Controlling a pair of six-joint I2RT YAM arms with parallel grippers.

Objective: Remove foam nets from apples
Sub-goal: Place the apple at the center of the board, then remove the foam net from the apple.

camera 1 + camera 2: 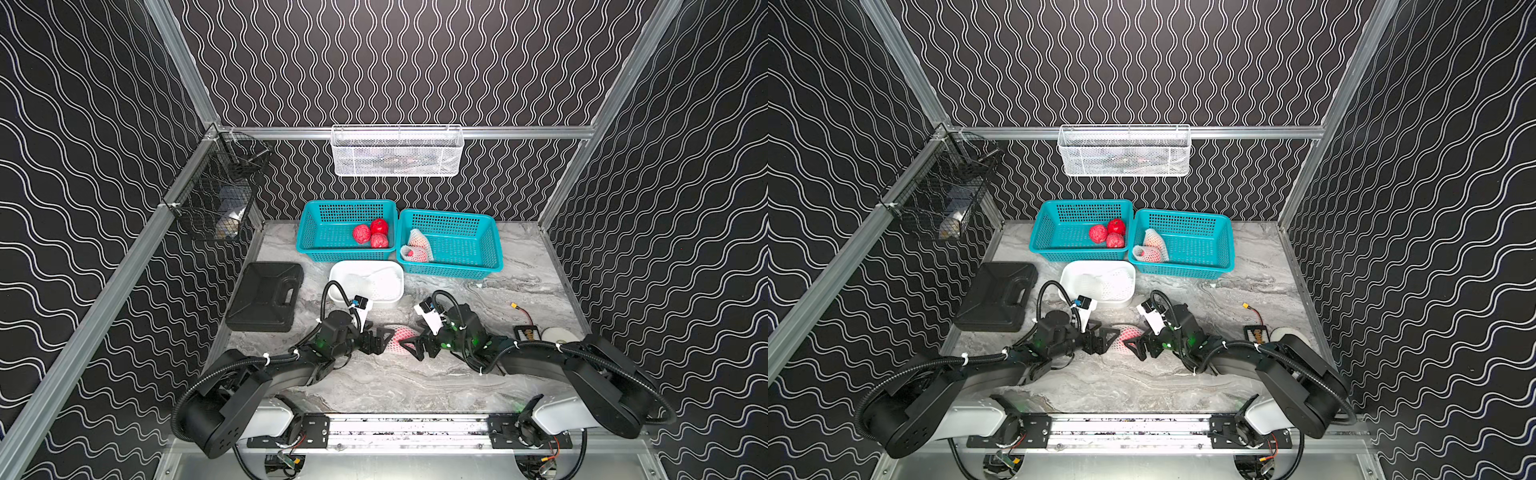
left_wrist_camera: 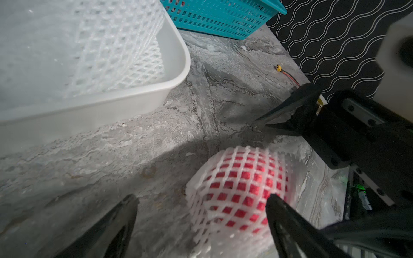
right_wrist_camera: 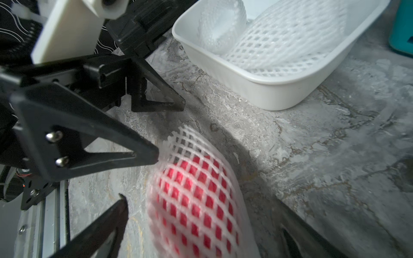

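Note:
A red apple in a white foam net [image 1: 400,337] lies on the marble table between my two grippers, in both top views. My left gripper [image 2: 201,206] is open. The net's loose end lies between its fingers, and one fingertip [image 2: 276,204] is right at the mesh. My right gripper [image 3: 202,220] is open around the other side of the netted apple [image 3: 196,196], with a gap on each side. Three bare apples [image 1: 372,235] sit in the left teal basket [image 1: 316,232]. Two netted apples [image 1: 417,246] lie in the right teal basket [image 1: 465,245]. Empty foam nets [image 1: 376,281] fill the white tub [image 1: 395,297].
A black case [image 1: 266,301] lies at the left of the table. A battery box with red cable [image 1: 524,330] and a white disc [image 1: 557,333] are at the right. A white wire basket [image 1: 397,151] hangs on the back wall and a black wire basket [image 1: 220,195] on the left rail.

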